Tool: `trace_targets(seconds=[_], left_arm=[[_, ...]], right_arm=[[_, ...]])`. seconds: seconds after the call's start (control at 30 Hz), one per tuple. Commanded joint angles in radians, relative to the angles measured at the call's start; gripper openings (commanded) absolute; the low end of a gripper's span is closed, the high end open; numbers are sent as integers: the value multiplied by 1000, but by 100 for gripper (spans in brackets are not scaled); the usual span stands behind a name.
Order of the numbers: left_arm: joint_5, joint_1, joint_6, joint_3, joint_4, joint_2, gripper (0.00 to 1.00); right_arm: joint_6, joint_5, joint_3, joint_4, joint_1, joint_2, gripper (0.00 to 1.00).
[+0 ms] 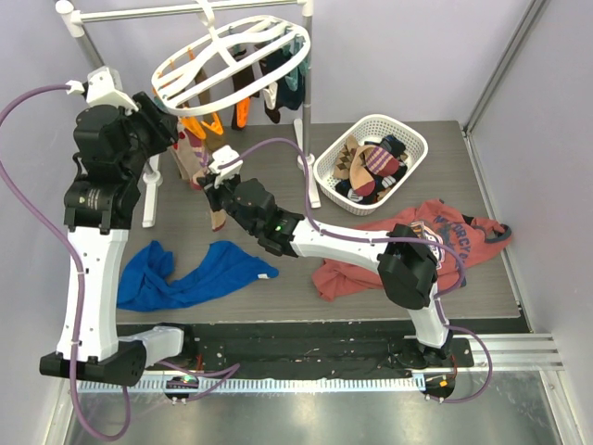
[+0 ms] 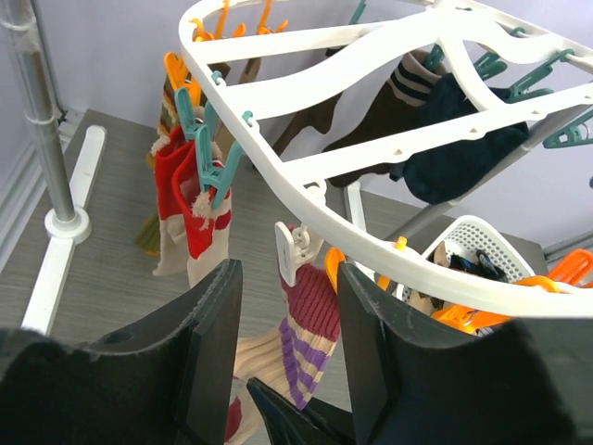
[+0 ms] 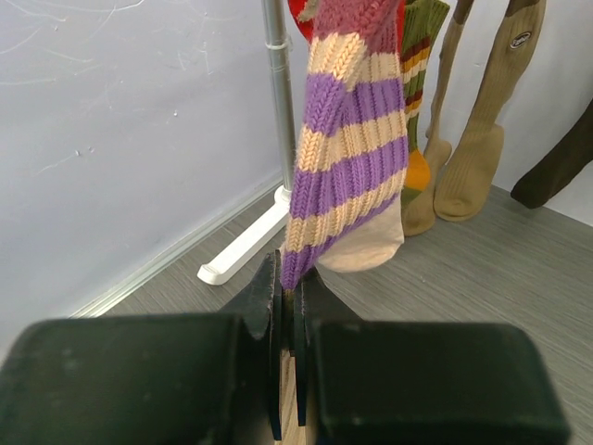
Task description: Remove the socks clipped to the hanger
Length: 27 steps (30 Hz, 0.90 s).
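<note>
Seen from above, the white hanger hangs from the rail stand at the far left. It has socks clipped under it. The right gripper reaches in well below the hanger.

Only the right wrist view shows that its two fingers are pressed together on the middle of a striped sock. The sock is purple and cream and hangs straight down.

The left wrist view shows the left gripper. Its fingers stand apart, one on each side of that same sock. They are just under the white clip that holds the sock to the hanger's ring. I cannot tell if they touch the sock.

A red and white sock hangs close on the left, and the stand's pole is further left. The wall is right behind the stand. The bare table in the near middle has open room.

A white basket at the far right holds a pile of loose socks. A blue shirt lies flat near left, and a red shirt lies near right.
</note>
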Motion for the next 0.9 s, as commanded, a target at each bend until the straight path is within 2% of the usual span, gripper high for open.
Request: trace_targets(seconds=[0.0,0.2,0.37,0.87], left_arm=[[-34,5,3,31,-17,6,47],[-51,5,-6,31,-37,22,43],[-4,5,-8,1,9,28,42],[67,5,-26,-22,92,77,44]], right_arm=[[-14,12,24,36,7,-83,1],[-11,10,27,36,7,-87,1],[-13,4,27,35,7,-87,1],[-63,1,38,15,7,-91,1]])
